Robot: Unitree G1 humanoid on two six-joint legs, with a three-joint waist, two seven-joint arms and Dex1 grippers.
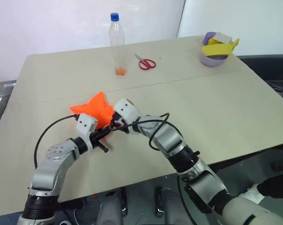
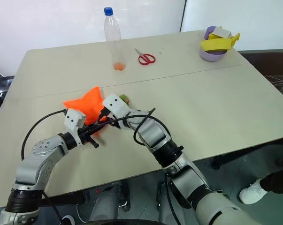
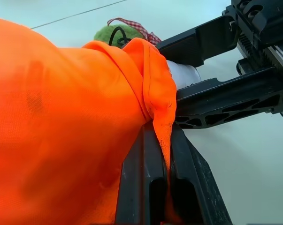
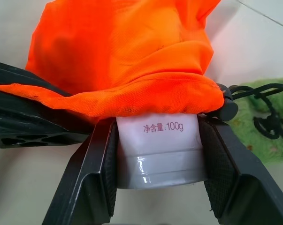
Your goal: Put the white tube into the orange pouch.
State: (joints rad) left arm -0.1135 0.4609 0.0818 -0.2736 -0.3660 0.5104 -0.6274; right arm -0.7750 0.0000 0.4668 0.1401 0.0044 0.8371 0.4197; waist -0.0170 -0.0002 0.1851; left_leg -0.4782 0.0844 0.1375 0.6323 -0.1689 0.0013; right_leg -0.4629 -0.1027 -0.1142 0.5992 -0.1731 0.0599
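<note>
Right wrist view: right end effector [image 4: 157, 187] grips white tube [image 4: 158, 150] half inside orange pouch [image 4: 122, 56]; left end effector [image 3: 155, 187] pinches the rim, which may slip free.

A clear plastic bottle with a blue cap [image 1: 117, 43] stands upright on the beige surface [image 1: 216, 108], well beyond the hands. Red-handled scissors [image 1: 146, 63] lie just beside it, farther to the right of the hands. A purple bowl [image 1: 213, 58] holding yellow and grey pieces sits near the far right corner, well apart from both hands.
</note>
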